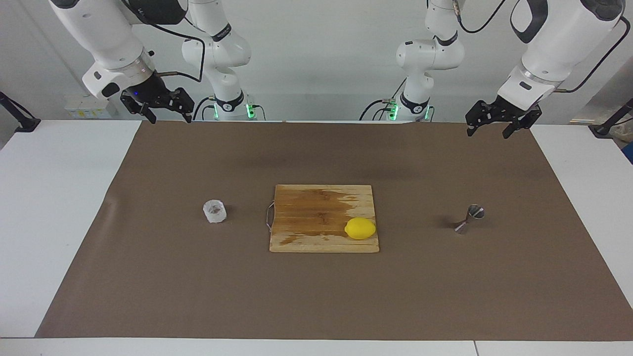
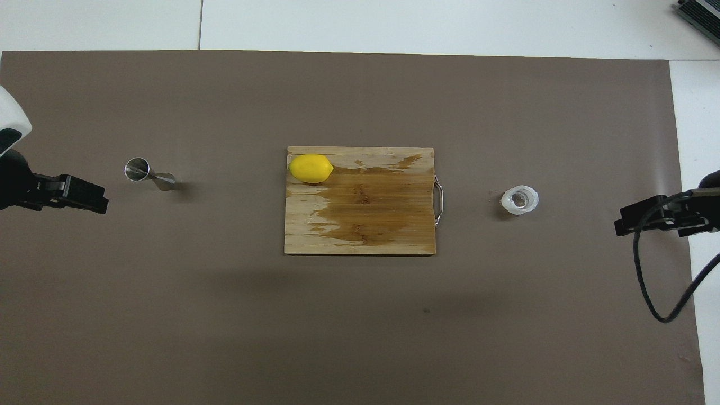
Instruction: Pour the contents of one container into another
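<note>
The small clear faceted glass cup [image 1: 214, 211] stands on the brown mat toward the right arm's end of the table; it also shows in the overhead view [image 2: 520, 201]. The metal hourglass jigger [image 1: 470, 219] stands upright toward the left arm's end; it also shows in the overhead view [image 2: 147, 173]. My right gripper [image 1: 169, 117] hangs open and empty, raised over the mat's right end, apart from the cup. My left gripper [image 1: 488, 131] hangs open and empty, raised over the mat's left end, apart from the jigger. Both show at the overhead view's sides, left [image 2: 84, 194] and right [image 2: 635, 219].
A wooden cutting board [image 1: 316, 212] with a metal handle lies mid-table between cup and jigger, its surface stained dark. A yellow lemon [image 1: 360, 228] lies on the board's corner toward the jigger. The brown mat [image 1: 316, 296] covers most of the white table.
</note>
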Available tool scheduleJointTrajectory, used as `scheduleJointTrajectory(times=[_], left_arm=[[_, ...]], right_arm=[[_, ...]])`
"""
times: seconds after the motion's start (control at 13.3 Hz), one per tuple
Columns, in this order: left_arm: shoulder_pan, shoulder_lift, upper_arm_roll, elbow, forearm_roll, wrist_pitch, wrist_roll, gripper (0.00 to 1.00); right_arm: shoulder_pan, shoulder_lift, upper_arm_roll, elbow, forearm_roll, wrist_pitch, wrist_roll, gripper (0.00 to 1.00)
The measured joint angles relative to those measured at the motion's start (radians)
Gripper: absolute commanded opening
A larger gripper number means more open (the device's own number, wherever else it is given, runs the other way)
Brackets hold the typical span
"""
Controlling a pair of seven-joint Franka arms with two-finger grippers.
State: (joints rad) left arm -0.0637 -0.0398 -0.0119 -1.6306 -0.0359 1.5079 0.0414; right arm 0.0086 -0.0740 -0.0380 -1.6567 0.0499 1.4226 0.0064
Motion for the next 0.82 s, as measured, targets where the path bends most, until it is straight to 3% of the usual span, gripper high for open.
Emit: scheduleJointTrajectory(times=[0.82], left_arm=[[0.023,-0.004,0.015,-0.021,0.0,0.036,-0.002,1.0]], right_arm=[[0.0,0.0,0.0,0.0,0.0,0.0,0.0,1.0]])
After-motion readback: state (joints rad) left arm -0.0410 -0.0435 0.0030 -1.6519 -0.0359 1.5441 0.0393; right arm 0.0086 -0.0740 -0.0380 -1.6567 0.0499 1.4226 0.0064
